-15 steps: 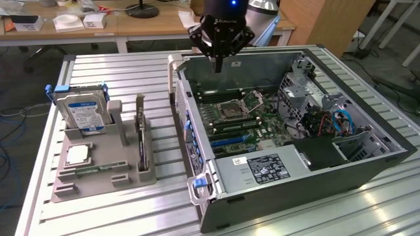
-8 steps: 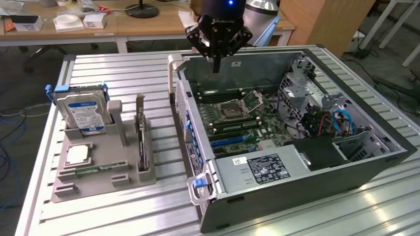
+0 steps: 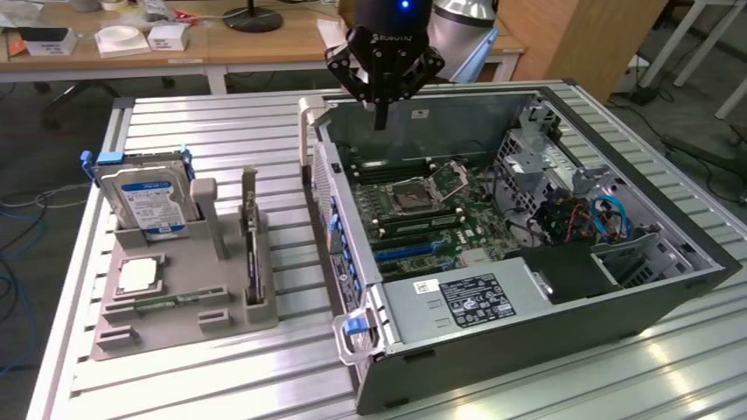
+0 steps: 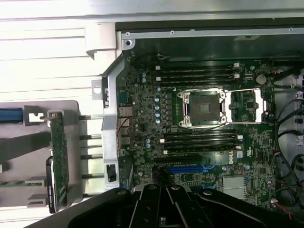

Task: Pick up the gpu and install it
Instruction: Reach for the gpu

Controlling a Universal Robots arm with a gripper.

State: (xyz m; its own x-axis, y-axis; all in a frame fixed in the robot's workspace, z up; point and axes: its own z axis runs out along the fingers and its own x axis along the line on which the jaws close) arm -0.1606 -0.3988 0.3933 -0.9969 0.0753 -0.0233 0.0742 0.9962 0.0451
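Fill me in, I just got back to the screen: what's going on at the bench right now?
The arm's tool hangs shut and empty above the open computer case, over the motherboard. The gpu stands on edge in the grey holder on the exterior view's left, near the hard drive. Nothing touches it, so the card has not yet been picked up or installed.
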